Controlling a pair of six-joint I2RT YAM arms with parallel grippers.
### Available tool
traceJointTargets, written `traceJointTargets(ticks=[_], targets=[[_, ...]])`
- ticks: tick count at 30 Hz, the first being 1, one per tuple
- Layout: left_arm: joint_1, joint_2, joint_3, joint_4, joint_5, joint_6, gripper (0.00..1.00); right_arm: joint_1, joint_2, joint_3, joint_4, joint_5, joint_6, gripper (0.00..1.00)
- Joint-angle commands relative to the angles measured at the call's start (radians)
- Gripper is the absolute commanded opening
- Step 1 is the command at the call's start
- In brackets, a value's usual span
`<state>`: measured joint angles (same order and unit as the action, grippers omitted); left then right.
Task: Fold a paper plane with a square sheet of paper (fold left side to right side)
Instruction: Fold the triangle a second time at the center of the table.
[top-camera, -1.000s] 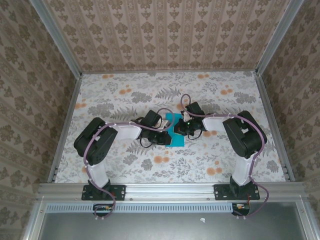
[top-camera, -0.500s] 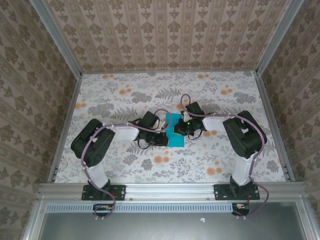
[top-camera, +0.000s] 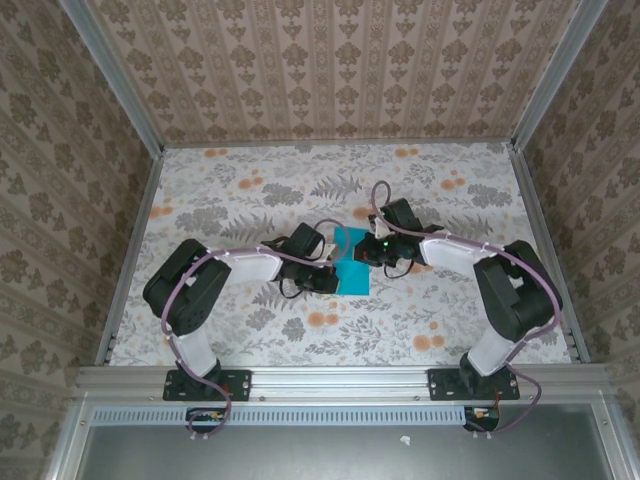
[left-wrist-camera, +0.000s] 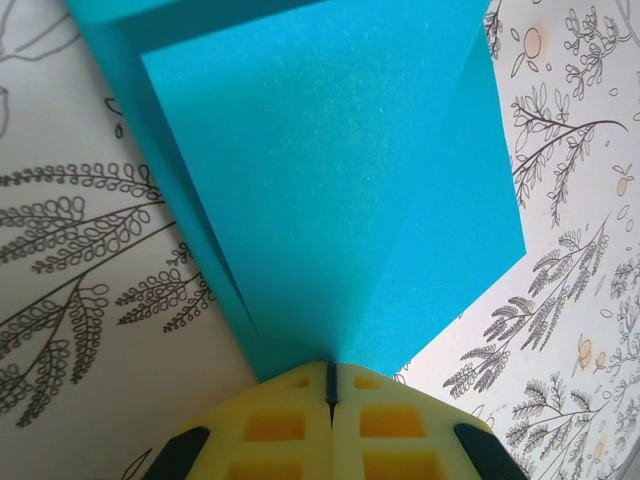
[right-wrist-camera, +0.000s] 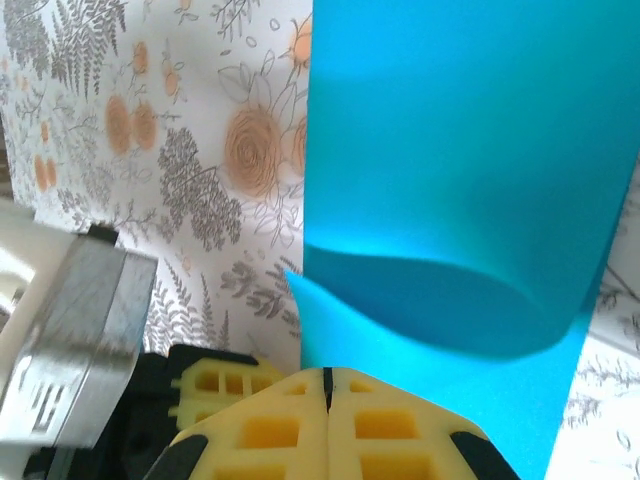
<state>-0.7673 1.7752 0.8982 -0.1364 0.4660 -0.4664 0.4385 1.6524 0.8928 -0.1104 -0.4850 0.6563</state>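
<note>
Top view: the thin bright cyan-blue paper sheet (top-camera: 352, 268) lies near the middle of the floral-print tabletop (top-camera: 230, 190), between our two wrists. From here it reads as a narrow rectangle with its long axis running 12 to 6 o'clock, not a square.

The left gripper (top-camera: 333, 280) comes in from 9 o'clock and meets the sheet around its 7 o'clock corner. The right gripper (top-camera: 369, 250) comes in from 3 o'clock and sits at the sheet's 2 o'clock edge. Both arms are bent low over the table.

Left wrist view: the yellow ribbed fingers (left-wrist-camera: 270, 425) are pressed together with only a hairline seam between them. The sheet (left-wrist-camera: 330, 180) runs straight into that seam at 6 o'clock, so the jaws are clamped tight on paper. We see two layers, a top panel and a lower strip showing along its 9 o'clock side. A crease line runs down toward the fingertips.

Right wrist view: same story, with the yellow fingers (right-wrist-camera: 400, 430) closed to a thin line and the sheet's (right-wrist-camera: 470, 150) near edge tucked in at the tips, pinched. The paper bulges into a soft curl just above the fingers and lies flatter toward 12 o'clock. A grey metal housing (right-wrist-camera: 70, 340) sits low at 8 o'clock; we can't tell which part it is.
</note>
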Motion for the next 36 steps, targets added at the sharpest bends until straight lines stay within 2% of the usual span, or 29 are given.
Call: traceJointTargets(ticks=[1, 21, 36], targets=[[-0.017, 0.023, -0.002, -0.121, -0.068, 0.032, 0.04, 0.034, -0.011, -0.052, -0.032, -0.003, -0.021, 0.01], [-0.039, 0.033, 0.030, -0.164, -0.104, 0.045, 0.03, 0.097, 0.128, 0.032, -0.011, -0.044, -0.033, 0.01], [-0.040, 0.036, 0.022, -0.181, -0.118, 0.051, 0.02, 0.088, 0.181, 0.047, -0.112, 0.044, -0.122, 0.00]])
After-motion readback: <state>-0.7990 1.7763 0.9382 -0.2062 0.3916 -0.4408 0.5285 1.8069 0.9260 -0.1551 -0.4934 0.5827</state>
